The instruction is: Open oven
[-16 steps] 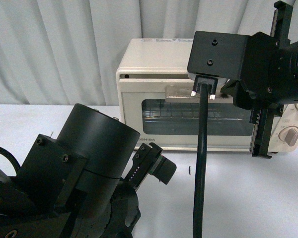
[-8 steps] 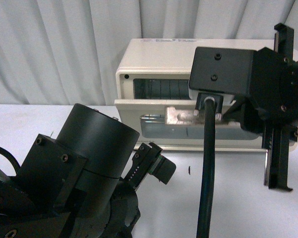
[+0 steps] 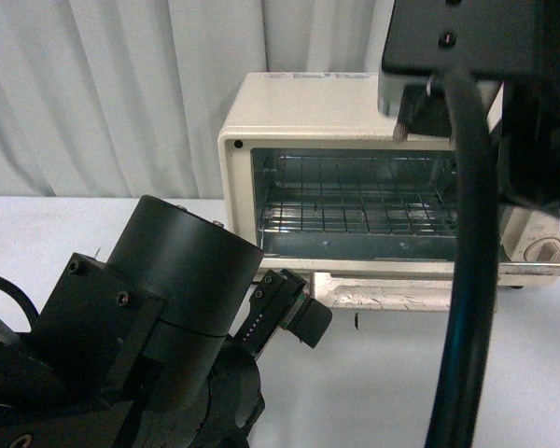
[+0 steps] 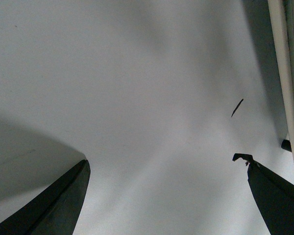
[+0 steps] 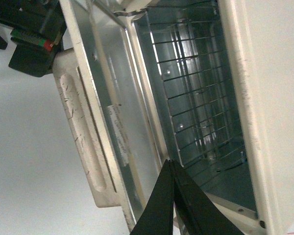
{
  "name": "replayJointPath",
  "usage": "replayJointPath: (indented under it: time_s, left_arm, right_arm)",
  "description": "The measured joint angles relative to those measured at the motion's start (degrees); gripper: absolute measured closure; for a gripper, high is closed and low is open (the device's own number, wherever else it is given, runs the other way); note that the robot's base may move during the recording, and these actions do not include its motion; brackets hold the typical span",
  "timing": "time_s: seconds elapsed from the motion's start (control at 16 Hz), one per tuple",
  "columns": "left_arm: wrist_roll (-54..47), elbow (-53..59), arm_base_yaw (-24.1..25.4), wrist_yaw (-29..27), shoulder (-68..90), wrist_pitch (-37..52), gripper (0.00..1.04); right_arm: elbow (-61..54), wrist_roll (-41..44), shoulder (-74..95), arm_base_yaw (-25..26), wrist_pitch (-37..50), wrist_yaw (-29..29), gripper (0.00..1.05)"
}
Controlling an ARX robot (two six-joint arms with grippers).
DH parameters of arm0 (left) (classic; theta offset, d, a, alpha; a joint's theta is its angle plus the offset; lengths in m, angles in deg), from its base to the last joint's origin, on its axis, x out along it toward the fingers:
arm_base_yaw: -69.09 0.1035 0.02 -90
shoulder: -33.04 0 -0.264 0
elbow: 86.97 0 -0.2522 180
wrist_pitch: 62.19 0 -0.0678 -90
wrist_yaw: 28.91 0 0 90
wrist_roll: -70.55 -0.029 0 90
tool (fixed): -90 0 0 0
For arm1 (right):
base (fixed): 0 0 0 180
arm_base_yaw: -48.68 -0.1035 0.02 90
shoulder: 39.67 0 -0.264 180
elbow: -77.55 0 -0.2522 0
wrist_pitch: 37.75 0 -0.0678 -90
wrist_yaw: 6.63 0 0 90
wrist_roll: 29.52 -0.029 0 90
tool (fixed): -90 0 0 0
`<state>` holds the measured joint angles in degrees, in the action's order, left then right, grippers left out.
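- The oven (image 3: 289, 121) stands just ahead of our right gripper (image 5: 172, 198) with its door (image 5: 108, 122) lying flat, so we judge the task done.
- Our right arm hangs high, fingers pressed together and empty, clear of the handle (image 5: 81, 132).
- Our left gripper (image 4: 162, 161) rests spread over the table (image 4: 137, 73), unneeded.

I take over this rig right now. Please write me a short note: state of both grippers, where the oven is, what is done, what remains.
Left gripper: open, empty, low over the bare table.
Right gripper: shut on nothing, near the lowered door, off its handle.
Oven: at the back of the table, door folded down flat, wire rack showing inside.
Done: the oven is open.
Left: probably only drawing the arms clear.
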<state>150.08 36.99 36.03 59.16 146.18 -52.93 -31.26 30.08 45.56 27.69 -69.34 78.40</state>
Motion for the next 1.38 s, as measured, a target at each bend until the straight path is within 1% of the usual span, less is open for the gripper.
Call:
replayJointPath:
  time_s: [0.06,0.25,0.62,0.69,0.75,0.81,0.88,0.94,1.0,1.06,1.12,1.19,1.38]
  left_arm:
    - [0.0,0.0,0.0,0.0,0.0,0.0,0.07]
    - [0.0,0.0,0.0,0.0,0.0,0.0,0.07]
    - [0.0,0.0,0.0,0.0,0.0,0.0,0.07]
    - [0.0,0.0,0.0,0.0,0.0,0.0,0.07]
    - [0.0,0.0,0.0,0.0,0.0,0.0,0.07]
    - [0.0,0.0,0.0,0.0,0.0,0.0,0.07]
    - [0.0,0.0,0.0,0.0,0.0,0.0,0.07]
    - [0.0,0.0,-0.2,0.1,0.0,0.1,0.07]
    - [0.0,0.0,-0.1,-0.1,0.0,0.0,0.07]
    - [0.0,0.0,-0.1,0.1,0.0,0.0,0.07]
    - [0.0,0.0,-0.1,0.2,0.0,0.0,0.07]
    - [0.0,0.0,-0.1,0.1,0.0,0.0,0.07]
    - [0.0,0.0,-0.1,0.0,0.0,0.0,0.07]
  right_arm:
    - [1.2,0.0,-0.7,0.0,-1.0,0.0,0.98]
    - [3.4,0.0,-3.3,-0.3,-3.5,0.7,0.68]
    - [3.6,0.0,-4.0,-0.4,-3.6,0.7,0.08]
    - [3.6,0.0,-4.0,-0.4,-3.6,0.7,0.05]
    - [3.6,0.0,-4.0,-0.4,-3.6,0.7,0.08]
    - [3.6,0.0,-4.0,-0.4,-3.6,0.7,0.06]
    - [0.8,-3.1,-4.5,-1.3,6.2,4.7,0.1]
    - [-13.4,-20.7,-9.7,-1.0,33.7,19.3,0.28]
    - [-30.6,-49.2,-18.2,5.7,57.6,21.8,0.61]
    - [-38.6,-56.6,-24.3,8.4,59.9,17.2,0.9]
    - [-40.6,-57.3,-25.7,9.5,59.9,16.5,0.99]
    - [-43.0,-57.9,-28.1,10.9,59.8,15.4,1.03]
    - [-46.6,-58.5,-33.2,13.0,58.9,13.1,1.03]
